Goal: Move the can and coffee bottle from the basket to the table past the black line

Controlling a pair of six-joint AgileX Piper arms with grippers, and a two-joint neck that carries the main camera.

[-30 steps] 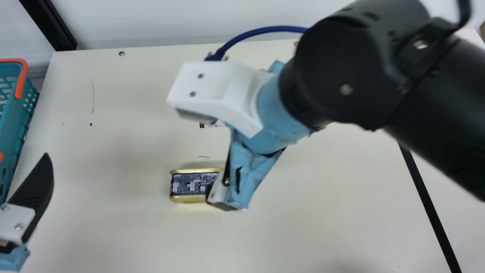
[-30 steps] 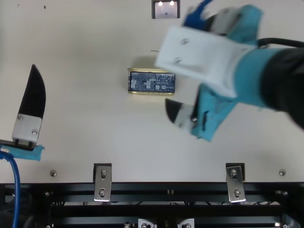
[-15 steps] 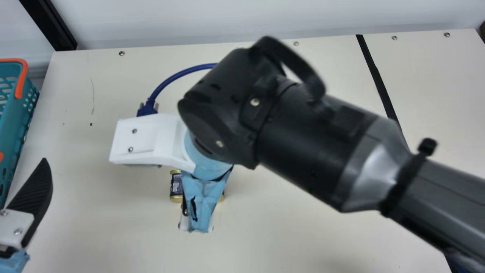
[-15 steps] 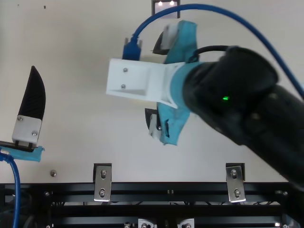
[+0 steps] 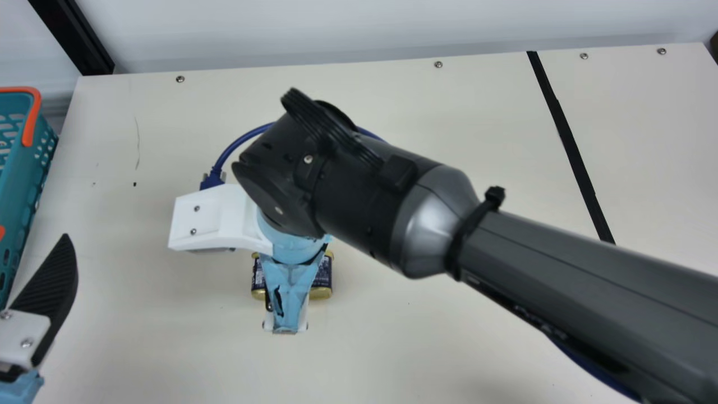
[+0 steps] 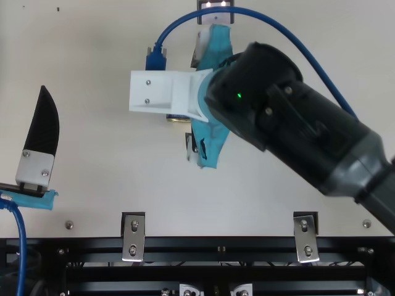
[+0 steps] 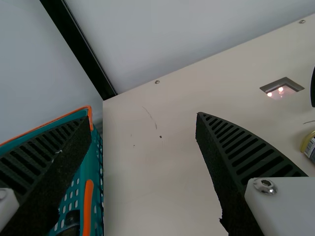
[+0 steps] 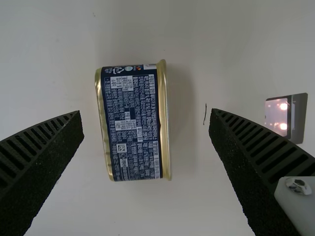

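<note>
In the top view my right gripper [image 6: 192, 102] is over the can, its fingers wide apart. The dark blue can with gold rims [image 5: 322, 278] lies on its side in the main view, partly covered by that arm. Between the spread fingers of my right gripper [image 8: 146, 115], the right wrist view shows the can [image 8: 132, 123] touching neither. My left gripper [image 6: 42, 132] stays at the left of the top view; open fingers flank my left gripper [image 7: 142, 118] in its wrist view, beside the teal basket [image 7: 91, 167]. The black line [image 5: 572, 146] runs down the table's right part.
The teal basket [image 5: 28, 163] with orange handles stands at the table's left edge in the main view. A small metal-framed recess [image 8: 285, 115] is in the table near the can. The right forearm [image 5: 538, 252] spans the main view's lower right.
My right arm has swung left from the right side to the can, then shifted slightly away from the table's front edge. The left arm has barely moved, and the can has stayed put.
</note>
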